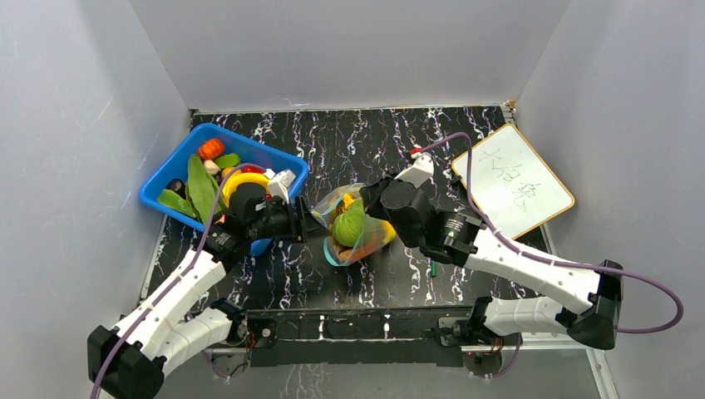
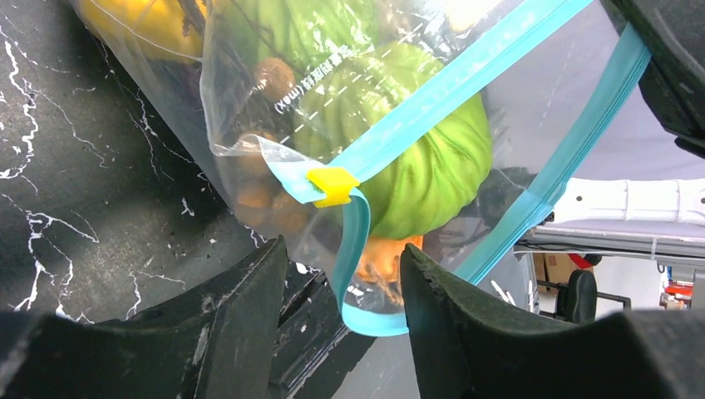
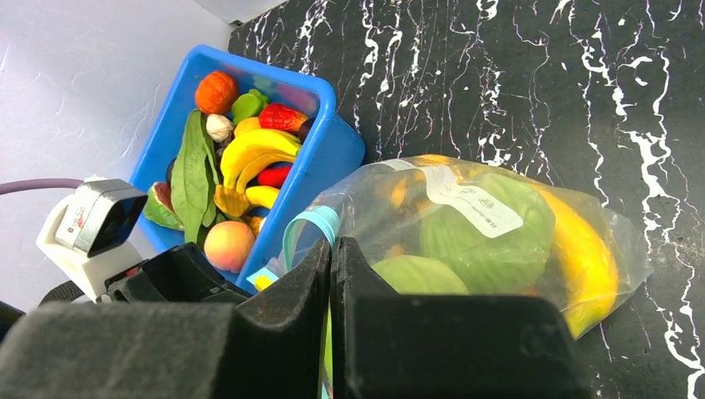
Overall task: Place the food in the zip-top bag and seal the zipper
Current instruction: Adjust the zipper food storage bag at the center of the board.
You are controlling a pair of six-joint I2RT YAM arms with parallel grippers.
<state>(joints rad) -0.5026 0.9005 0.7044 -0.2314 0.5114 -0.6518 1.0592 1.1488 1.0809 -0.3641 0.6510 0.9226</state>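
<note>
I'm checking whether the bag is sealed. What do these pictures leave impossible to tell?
Right wrist view: the shut right gripper hides where it pinches the zip-top bag.
Left wrist view: the zipper has its far end cut off by the top edge.
Top view: whiteboard writing too small to read.

The clear zip-top bag (image 1: 357, 229) hangs from the right gripper over mid-table holding green and yellow food (image 3: 490, 241), its teal zipper (image 2: 441, 96) strips parted.
</note>
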